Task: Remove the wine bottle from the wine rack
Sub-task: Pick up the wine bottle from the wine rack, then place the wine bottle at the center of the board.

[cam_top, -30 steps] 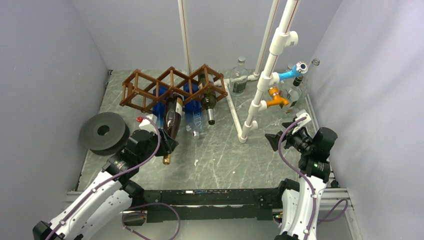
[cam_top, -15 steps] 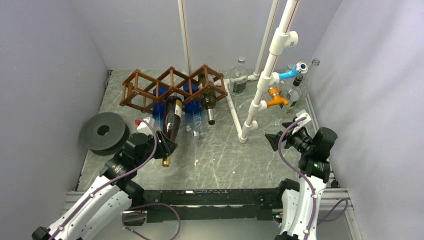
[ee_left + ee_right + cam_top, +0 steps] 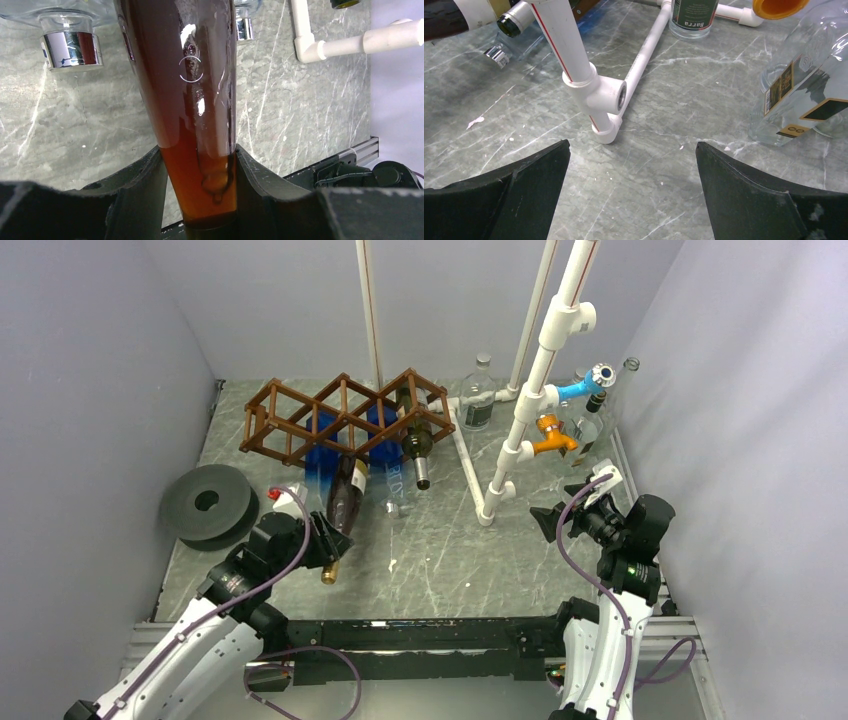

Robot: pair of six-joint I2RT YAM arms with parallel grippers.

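Note:
The wine bottle is brown glass with a white label and lies neck toward me, its base at the front edge of the brown lattice wine rack. My left gripper is shut on its neck just above the cap. In the left wrist view the amber neck runs down between the two black fingers, which press on both sides of it. A second, dark green bottle lies in a right-hand cell of the rack. My right gripper hovers open over bare table, far from the rack.
A grey disc lies left of my left arm. Two blue and clear bottles with chrome caps lie in the rack. A white pipe frame stands centre-right, with clear bottles behind it and at the right wall.
My left gripper has drawn back toward the near edge with the wine bottle, sliding it further out of the rack. The right arm has not moved.

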